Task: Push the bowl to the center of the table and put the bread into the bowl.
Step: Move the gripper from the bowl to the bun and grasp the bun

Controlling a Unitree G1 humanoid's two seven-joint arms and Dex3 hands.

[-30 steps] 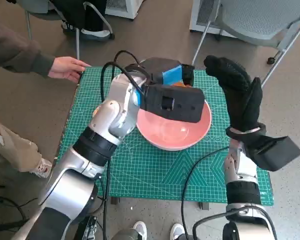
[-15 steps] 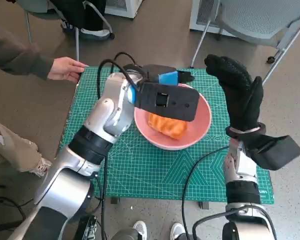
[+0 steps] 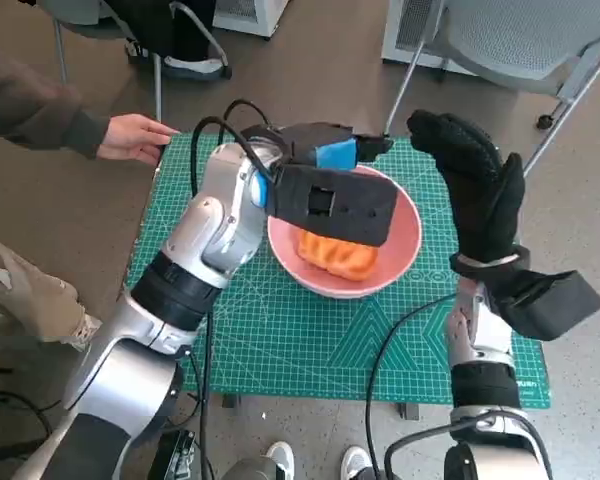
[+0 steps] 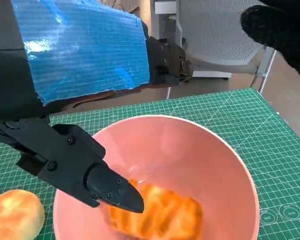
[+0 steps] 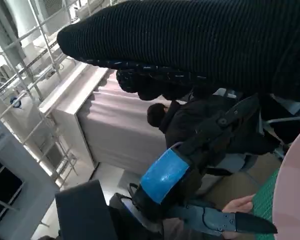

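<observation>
A pink bowl stands on the green mat, about mid-table. An orange piece of bread lies inside it, also seen in the left wrist view as the bread in the bowl. My left hand hovers over the bowl's far rim, holding nothing; its fingers are spread just above the bread. My right hand is raised to the right of the bowl, fingers apart and pointing up, empty. The right wrist view shows my left hand from the side.
A second, pale bun lies on the mat beside the bowl. A person's hand rests at the table's far left corner, and a leg with a shoe is on the left. A grey chair stands behind.
The bread left my left hand and dropped into the bowl, which was empty a second ago. The left hand stays over the far rim. My right hand has not moved.
</observation>
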